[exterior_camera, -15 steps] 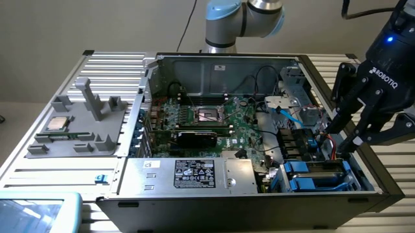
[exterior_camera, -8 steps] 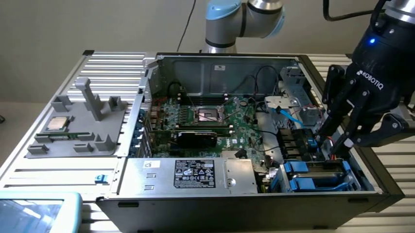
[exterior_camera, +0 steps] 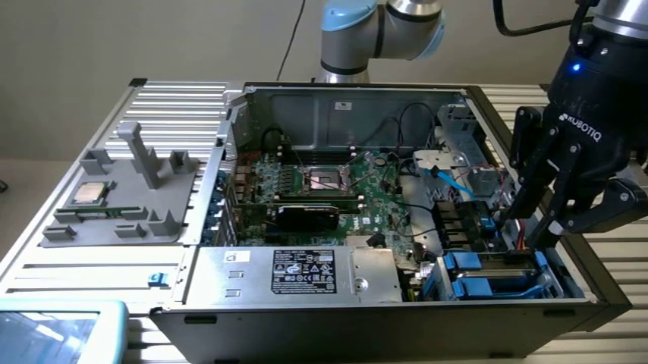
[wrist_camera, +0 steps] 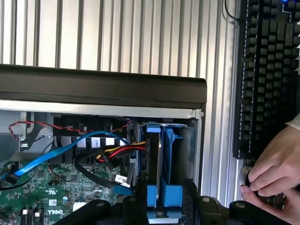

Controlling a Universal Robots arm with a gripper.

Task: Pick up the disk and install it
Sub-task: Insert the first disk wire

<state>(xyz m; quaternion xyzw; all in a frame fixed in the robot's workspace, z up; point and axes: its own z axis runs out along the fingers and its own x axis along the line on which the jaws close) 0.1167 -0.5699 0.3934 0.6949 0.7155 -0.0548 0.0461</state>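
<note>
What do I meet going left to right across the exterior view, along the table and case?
Grey fixture tray → processor chip on it → graphics card → blue drive brackets → gripper.

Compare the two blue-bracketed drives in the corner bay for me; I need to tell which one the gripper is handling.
In the exterior view, the upper drive lies directly beneath the gripper, its fingers reaching down at that end; the lower drive sits nearer the case's front edge, away from the fingers. The upper drive shows a dark face between its bracket arms; the lower drive shows mostly blue bracket. Both sit side by side in the bay in matching blue brackets.
</note>
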